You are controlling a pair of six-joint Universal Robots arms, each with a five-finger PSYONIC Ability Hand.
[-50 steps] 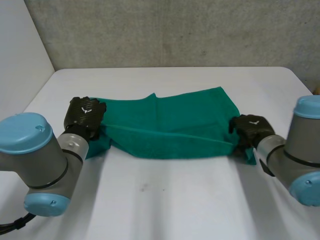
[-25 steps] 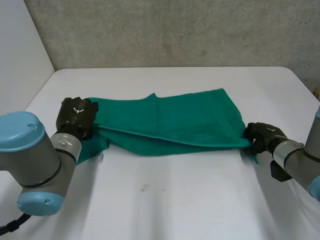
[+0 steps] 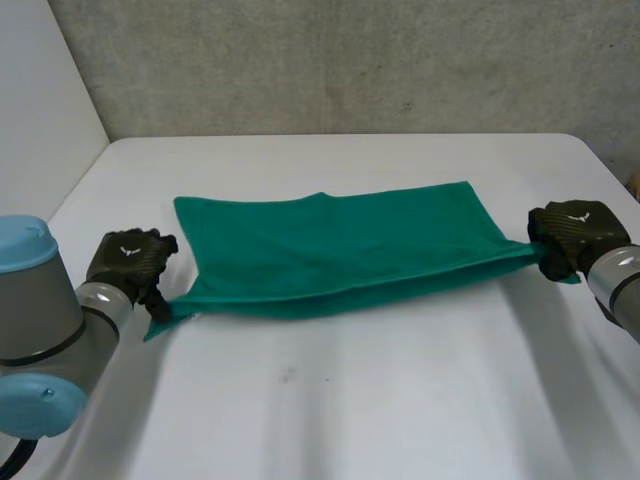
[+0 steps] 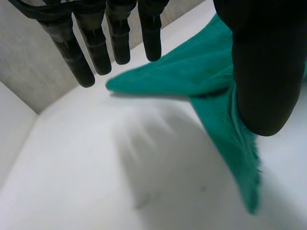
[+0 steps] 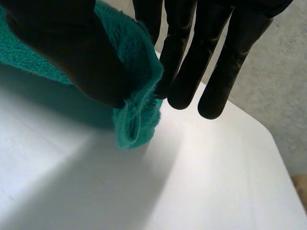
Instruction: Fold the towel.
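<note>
A green towel (image 3: 340, 245) lies stretched across the tabletop's middle. The left hand (image 3: 126, 262) pinches its left corner under the thumb. The right hand (image 3: 575, 232) pinches its right corner.

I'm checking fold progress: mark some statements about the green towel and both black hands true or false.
1. The green terry towel lies doubled over on the white table. True.
2. The black right hand pinches a towel end between thumb and fingers. True.
3. The black left hand rests on the towel's middle. False: it is at its near left corner.
4. The towel is bunched in a heap. False: it is stretched out between the hands.
</note>
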